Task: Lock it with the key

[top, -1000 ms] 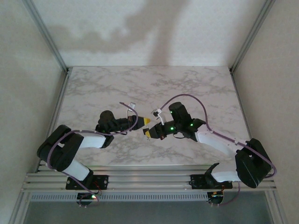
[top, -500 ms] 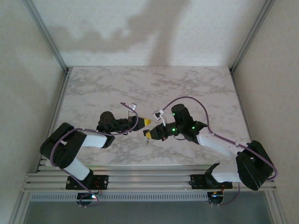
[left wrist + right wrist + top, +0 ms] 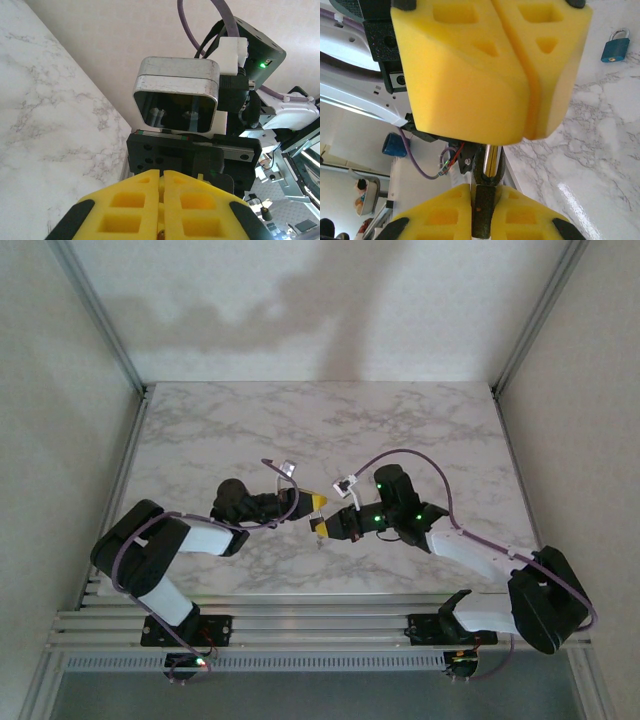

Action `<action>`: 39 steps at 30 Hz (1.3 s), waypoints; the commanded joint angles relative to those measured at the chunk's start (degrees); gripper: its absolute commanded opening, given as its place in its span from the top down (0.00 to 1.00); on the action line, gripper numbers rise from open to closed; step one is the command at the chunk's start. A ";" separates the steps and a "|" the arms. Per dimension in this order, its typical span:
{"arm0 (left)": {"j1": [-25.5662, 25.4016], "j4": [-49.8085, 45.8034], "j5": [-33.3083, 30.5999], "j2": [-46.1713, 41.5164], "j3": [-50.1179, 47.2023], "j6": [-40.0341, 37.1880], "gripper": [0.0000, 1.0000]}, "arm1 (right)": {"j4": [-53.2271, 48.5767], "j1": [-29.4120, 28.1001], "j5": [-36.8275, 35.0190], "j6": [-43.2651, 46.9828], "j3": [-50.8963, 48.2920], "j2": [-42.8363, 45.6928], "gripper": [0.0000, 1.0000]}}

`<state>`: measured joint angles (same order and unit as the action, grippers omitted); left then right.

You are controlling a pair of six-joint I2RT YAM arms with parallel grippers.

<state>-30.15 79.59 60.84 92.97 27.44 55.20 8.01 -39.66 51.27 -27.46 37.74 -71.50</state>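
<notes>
The key [image 3: 490, 159] is a small, rigid metal part. Judge it light, smooth and apt to pivot or slip in a soft grip. Take hold at the dark head and leave the bright shaft free.

The right gripper [image 3: 480, 189] is clamped on that head, with the shaft pointing toward the left gripper [image 3: 512, 75]. The left jaws are pressed together; you cannot tell whether they pinch the shaft tip. Both meet above the middle of the table [image 3: 420, 430].

The padlock [image 3: 614, 46] lies on the marble, well apart from the key. Expect it to be dense, hard and likely to slide when pushed.

Count: 1 key, 1 padlock, 2 grippers.
</notes>
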 commanded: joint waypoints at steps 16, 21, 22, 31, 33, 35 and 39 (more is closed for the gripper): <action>-2.18 -3.89 -2.76 2.51 1.54 -3.11 1.00 | 13.71 0.01 12.11 -3.72 -1.53 6.40 1.00; -2.89 -5.97 -2.83 2.19 1.92 -4.90 1.00 | 14.37 0.11 12.46 -4.10 -1.74 6.55 1.00; -3.07 -6.25 -2.70 2.12 1.98 -5.24 1.00 | 14.38 0.11 12.40 -4.16 -1.74 6.58 1.00; -4.33 -9.32 -2.40 0.62 2.43 -7.54 1.00 | 16.59 1.42 11.42 -5.99 -2.64 7.48 1.00; -4.80 -9.75 -2.06 0.61 2.61 -7.81 1.00 | 17.17 2.02 10.99 -6.66 -2.83 7.65 1.00; -5.30 -10.46 -1.72 0.59 2.92 -8.49 1.00 | 18.51 2.44 11.03 -7.47 -3.01 7.91 1.00; -6.05 -12.55 -1.51 0.46 3.58 -10.01 1.00 | 20.11 2.73 11.92 -8.65 -3.10 8.30 1.00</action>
<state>-34.30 75.29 59.99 92.36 30.92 49.67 14.41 -36.49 56.03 -35.46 32.67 -66.76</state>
